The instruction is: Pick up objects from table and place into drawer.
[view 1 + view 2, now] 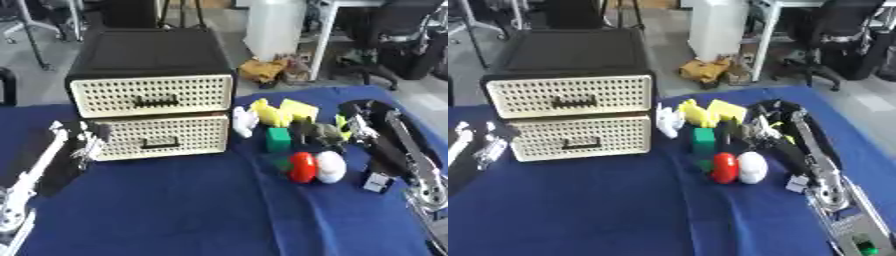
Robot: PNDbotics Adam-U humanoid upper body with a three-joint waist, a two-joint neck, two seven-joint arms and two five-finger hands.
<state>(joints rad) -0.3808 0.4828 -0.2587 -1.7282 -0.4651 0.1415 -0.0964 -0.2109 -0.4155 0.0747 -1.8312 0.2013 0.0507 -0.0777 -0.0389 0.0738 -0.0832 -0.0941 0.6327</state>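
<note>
drawers first: the cabinet (150,85) has two cream perforated fronts, an upper drawer (153,95) and a lower drawer (161,136), and both look closed, so nothing can go in yet. the left hand (87,142) sits just beside the lower drawer's left edge, holding nothing; whether its fingers are curled or straight i cannot tell. the right hand (354,125) is at the right of the pile of toys on the blue cloth (192,205), its fingers over a dark object (317,132), though whether they have closed on it is not clear.

doing this step well probably means settling on one piece, taking it cleanly without dragging its neighbours, while the left hand hooks the black handle (161,144) and draws the drawer straight out.

counted: one red egg shape (302,166) touching one white egg shape (331,166), one green block (278,139), two yellow pieces (282,112), one white figure (243,121), one small white cube (376,182) apart to the right.
</note>
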